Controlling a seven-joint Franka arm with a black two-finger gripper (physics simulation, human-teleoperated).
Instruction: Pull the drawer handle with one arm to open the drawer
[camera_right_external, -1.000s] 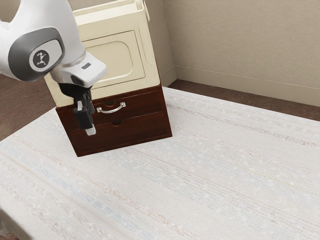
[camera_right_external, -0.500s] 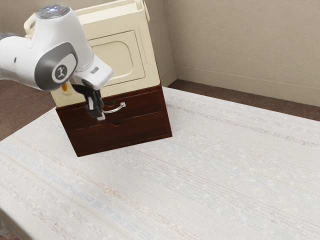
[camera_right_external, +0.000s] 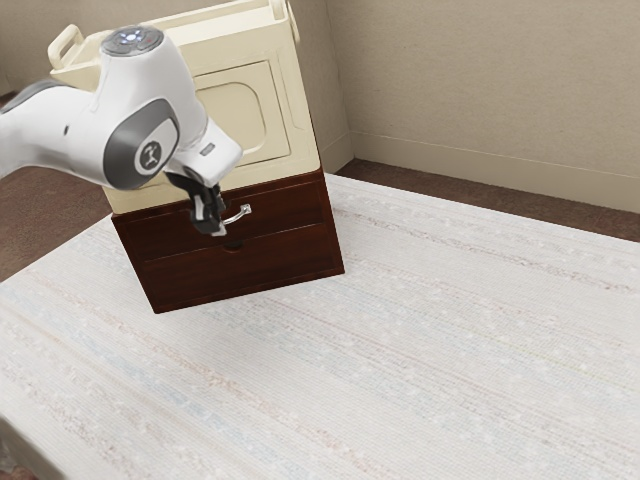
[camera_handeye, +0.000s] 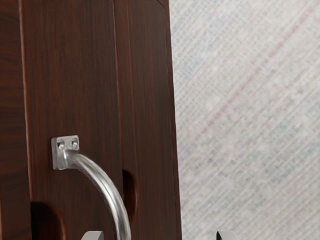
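Note:
My gripper (camera_right_external: 214, 226) is at the front of the dark wooden cabinet, over the exterior view's left part of the curved silver handle (camera_right_external: 242, 214). The handle is fixed to the upper drawer (camera_right_external: 290, 209), whose front looks flush with the cabinet. In the wrist view my gripper (camera_handeye: 160, 236) is open, its two tips wide apart. The handle (camera_handeye: 104, 185) curves down between them, nearer one tip, and its mount is screwed to the drawer front (camera_handeye: 72, 90). Contact between the fingers and the handle cannot be made out.
A cream container (camera_right_external: 225, 112) stands on top of the cabinet. The lower drawer (camera_right_external: 280, 260) lies beneath the upper one. A pale woven cloth covers the table (camera_right_external: 400, 340), and a beige wall (camera_right_external: 480, 90) rises behind.
My gripper has moved up and toward the exterior view's right, from beside the handle to over its near part. The drawer and cabinet have not moved.

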